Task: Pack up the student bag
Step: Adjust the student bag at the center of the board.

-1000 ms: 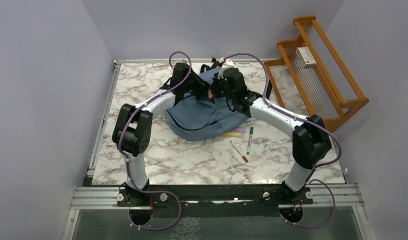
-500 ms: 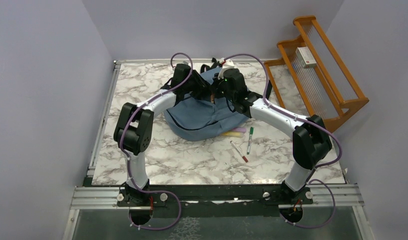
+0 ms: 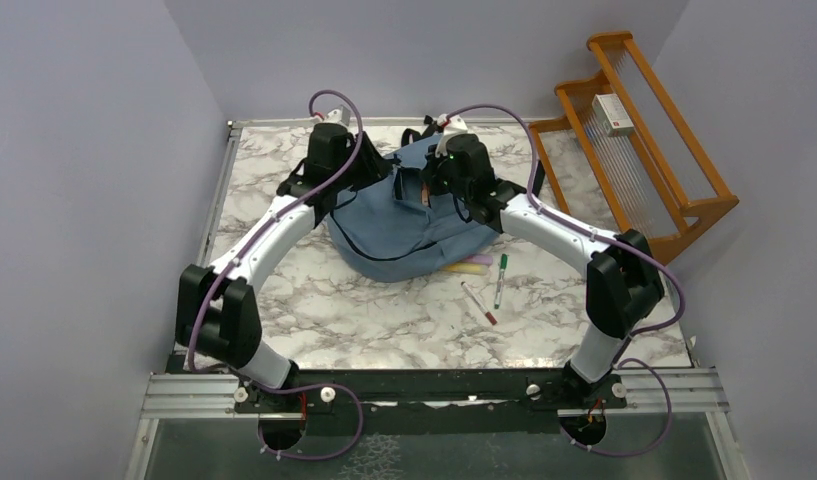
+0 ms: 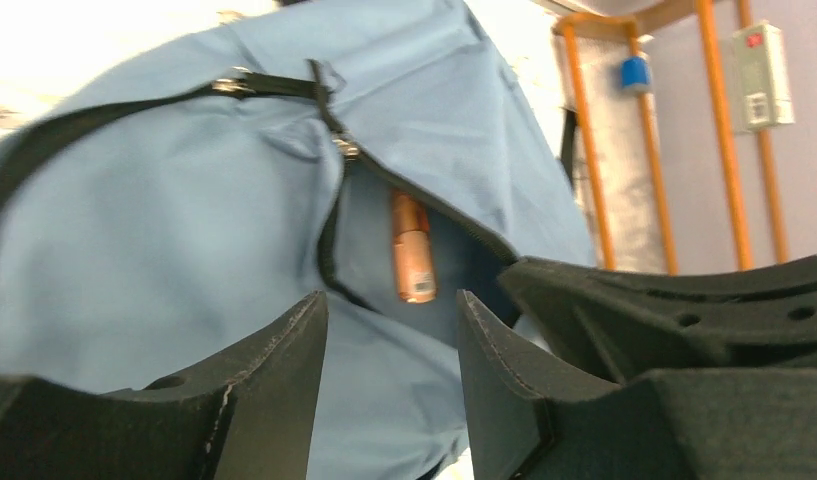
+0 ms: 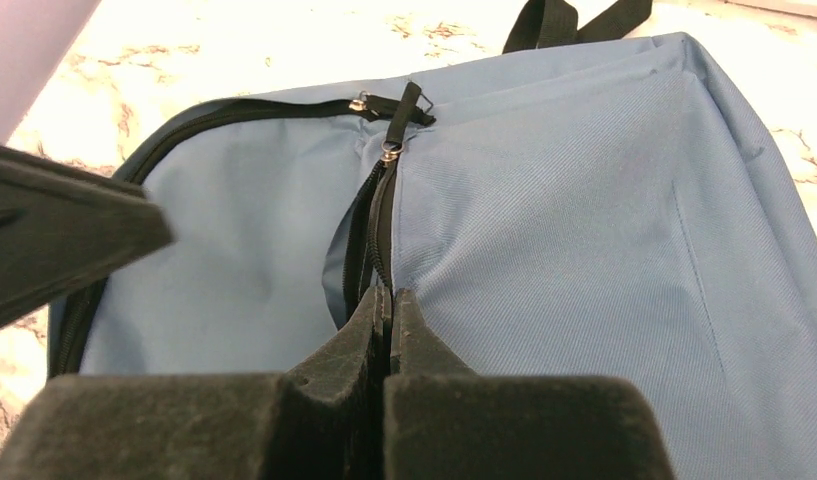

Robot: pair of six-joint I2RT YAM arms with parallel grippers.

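Observation:
The slate-blue student bag point(image 3: 414, 225) lies at the back middle of the table. It also shows in the left wrist view point(image 4: 184, 210) and the right wrist view point(image 5: 584, 200). Its pocket is unzipped, and a copper-coloured tube point(image 4: 412, 250) lies inside the opening. My right gripper point(image 5: 389, 296) is shut on the zipper edge of the opening, over the bag's top point(image 3: 425, 188). My left gripper point(image 4: 392, 305) is open and empty. It hovers just left of the opening point(image 3: 377, 177), apart from the fabric.
A yellow highlighter point(image 3: 467, 268), a purple one point(image 3: 475, 259), a green marker point(image 3: 501, 280) and a red marker point(image 3: 478, 302) lie on the marble table in front of the bag, toward its right end. A wooden rack point(image 3: 634, 130) stands at the back right. Black straps point(image 5: 574, 20) trail behind the bag.
My left arm has swung out to the left and its gripper has drawn back from the bag's opening, leaving the copper tube inside. The right gripper has kept its hold.

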